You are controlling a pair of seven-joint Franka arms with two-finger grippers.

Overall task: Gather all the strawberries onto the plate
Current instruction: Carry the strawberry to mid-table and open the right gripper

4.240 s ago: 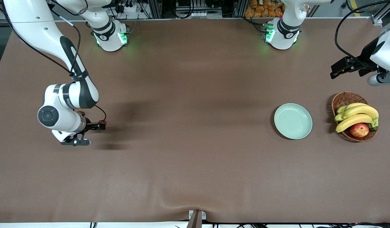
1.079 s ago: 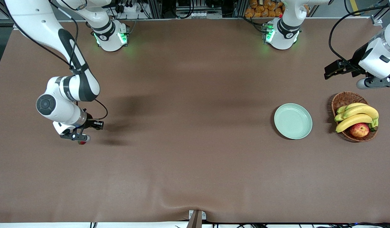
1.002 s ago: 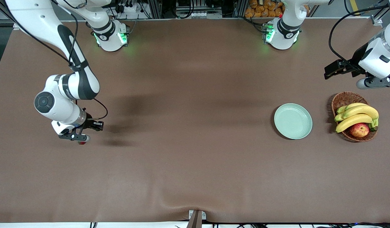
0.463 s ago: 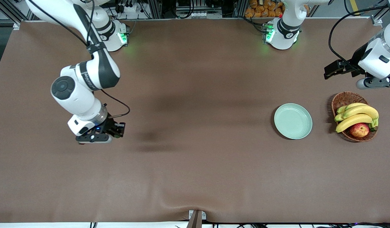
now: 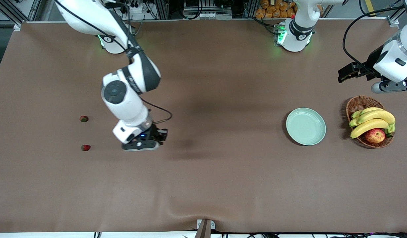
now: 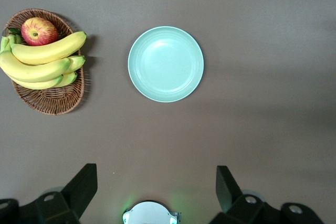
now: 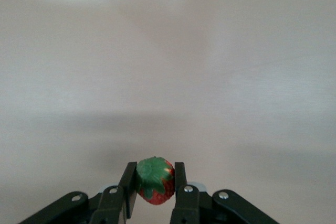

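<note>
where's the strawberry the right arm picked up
It is pinched in the right gripper, whose jaws are shut on the held strawberry, up over bare table toward the right arm's end, well short of the plate.

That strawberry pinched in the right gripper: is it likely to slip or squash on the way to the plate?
The strawberry sits pinched between the right gripper fingers across its rounded sides, so it could perhaps twist or slip. It looks small and light, so dropping seems unlikely. If soft, a firm pinch may bruise it; the plate is empty.
</note>
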